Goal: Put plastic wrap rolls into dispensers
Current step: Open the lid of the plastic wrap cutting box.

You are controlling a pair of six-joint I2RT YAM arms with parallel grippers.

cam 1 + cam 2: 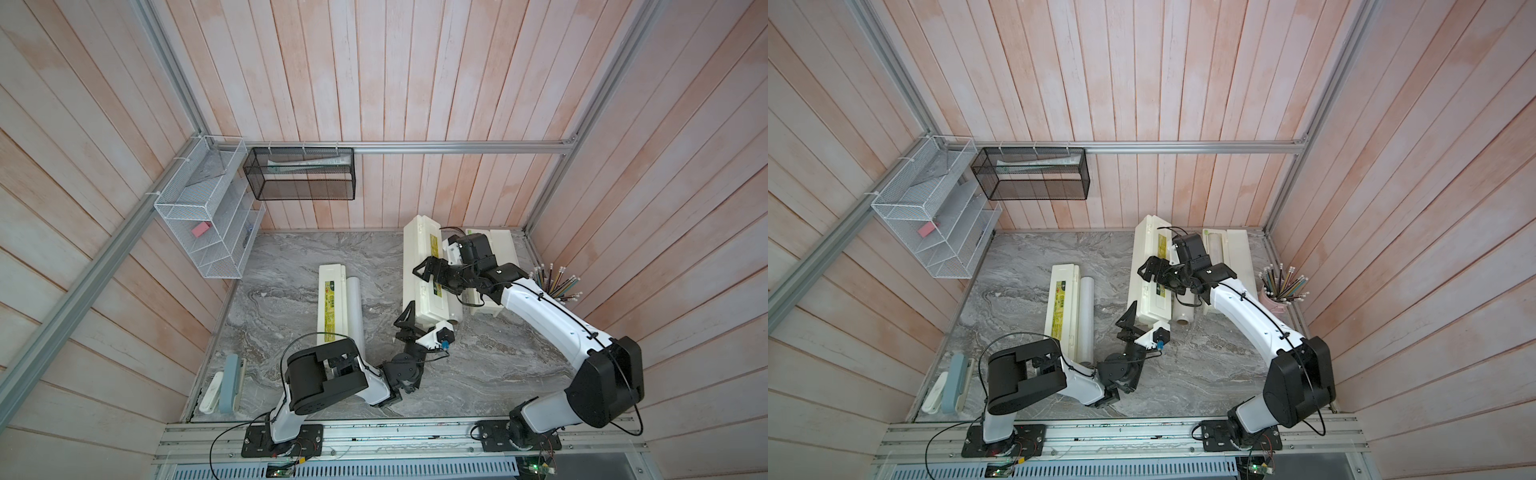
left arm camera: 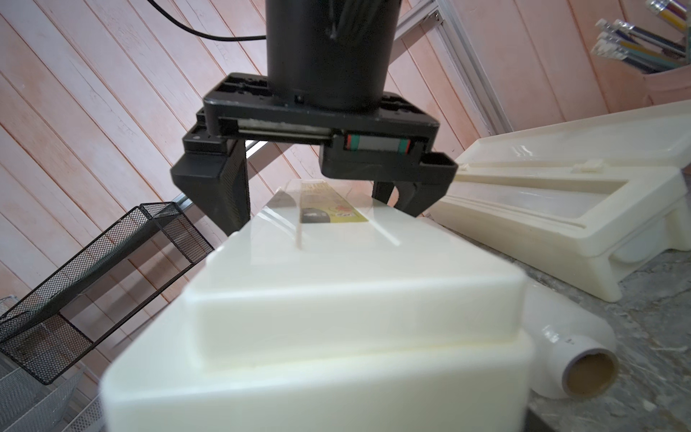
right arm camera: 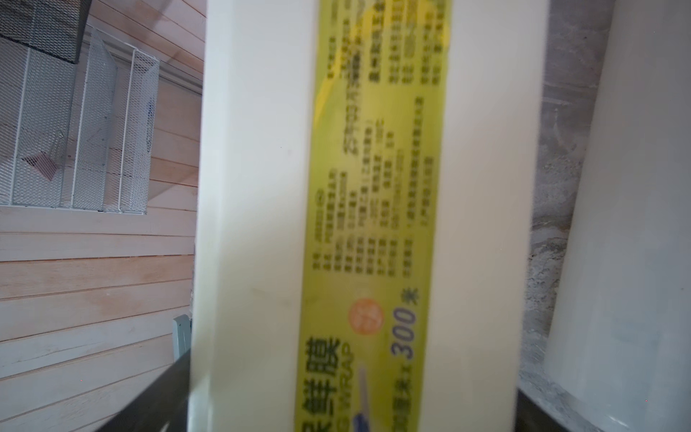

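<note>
The marbled table [image 1: 478, 374] carries three cream dispensers lying lengthwise away from me. The middle dispenser [image 1: 417, 249] is shut, label strip up, and both my arms are at it. The open dispenser [image 1: 1239, 257] sits at the far right by the wall, its lid folded back, with what looks like the third roll [image 1: 1216, 249] lying in its trough. The left dispenser [image 1: 330, 299] is shut, and the left roll [image 1: 355, 307] lies just beside its right flank. The middle roll [image 1: 1187, 311] lies against the middle dispenser's right side, cardboard core end toward me. My right gripper [image 2: 318, 209] straddles that dispenser's lid from above, fingers spread, one down each long side. My left gripper [image 1: 415, 318] is at the same box's near end, fingers wide; whether they press on it I cannot tell
</note>
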